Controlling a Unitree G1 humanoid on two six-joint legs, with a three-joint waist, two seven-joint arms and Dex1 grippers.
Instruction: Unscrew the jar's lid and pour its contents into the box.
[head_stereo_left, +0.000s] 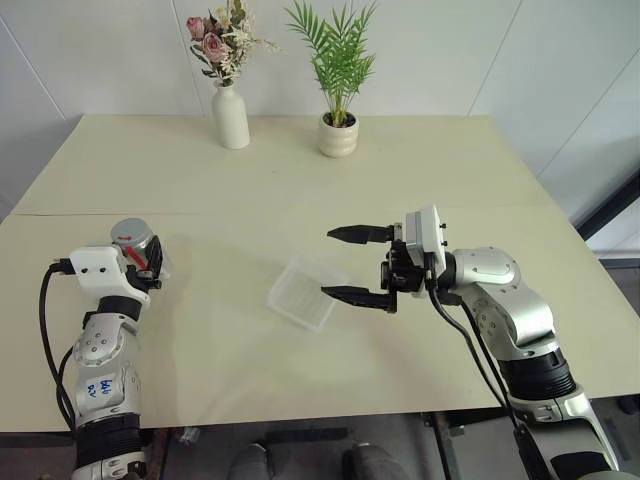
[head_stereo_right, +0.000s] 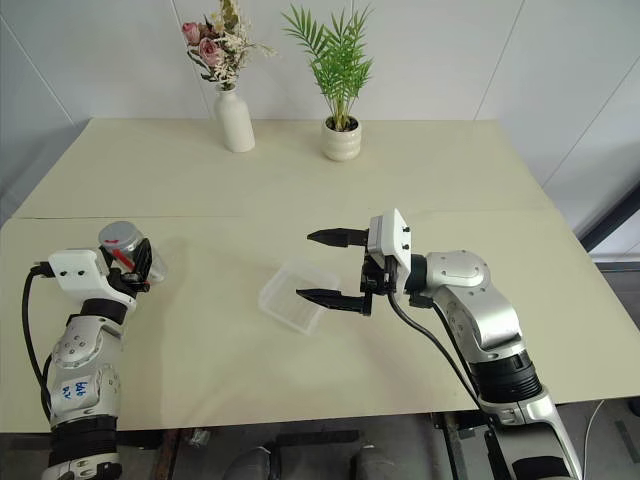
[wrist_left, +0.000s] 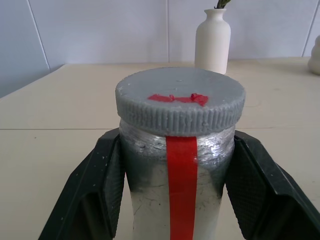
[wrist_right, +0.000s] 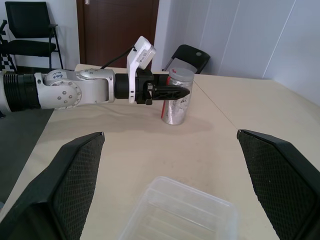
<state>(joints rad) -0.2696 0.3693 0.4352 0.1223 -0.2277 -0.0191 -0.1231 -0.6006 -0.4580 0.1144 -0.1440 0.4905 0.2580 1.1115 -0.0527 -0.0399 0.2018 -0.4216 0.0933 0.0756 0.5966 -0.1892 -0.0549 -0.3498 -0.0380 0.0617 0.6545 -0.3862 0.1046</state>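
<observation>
The left gripper (wrist_left: 172, 200) is clamped on the jar (head_stereo_left: 137, 250), which stands on the counter (head_stereo_left: 300, 170) near its left edge with the lid (wrist_left: 180, 105) on. The right gripper (head_stereo_left: 362, 264) hangs with its jaws wide and nothing in them, pointing left just above the box (head_stereo_left: 303, 292) at mid-counter. The contents cannot be made out. The fingers (wrist_left: 100, 190) grip high on the smooth wall, so the jar may spin or slip once the lid is twisted. The light box sits right under the right gripper, and a low sweep could knock it away.
</observation>
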